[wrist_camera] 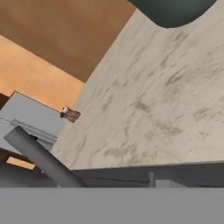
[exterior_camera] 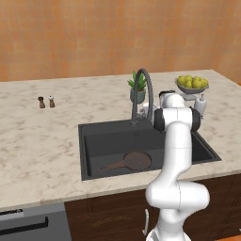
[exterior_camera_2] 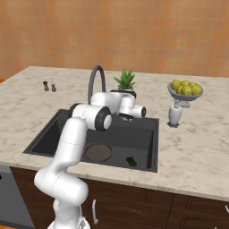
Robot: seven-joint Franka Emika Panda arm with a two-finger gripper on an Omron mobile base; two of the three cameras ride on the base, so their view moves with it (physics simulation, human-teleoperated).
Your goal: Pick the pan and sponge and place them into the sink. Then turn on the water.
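Small dark green sponge (exterior_camera_2: 131,161): front of black rectangular sink (exterior_camera_2: 49,129); soft, light. Dark brown round skillet (exterior_camera: 136,160): sink floor; rigid, heavy. Tall dark arched faucet (exterior_camera: 142,93): stiff; push handle at base. Gripper (exterior_camera_2: 144,111) beside it; jaw state unreadable

A pale marbled surface (wrist_camera: 162,100) is seen running diagonally from 1 o'clock toward 7 o'clock. A dark rounded pot base (wrist_camera: 173,11) is cut off at 12 o'clock. A small shaker (wrist_camera: 70,114) is seen at 9 o'clock, at the surface's far edge. A dark grey faucet tube (wrist_camera: 41,159) is seen at 8 o'clock, beside the sink rim (wrist_camera: 153,173) along 6 o'clock.
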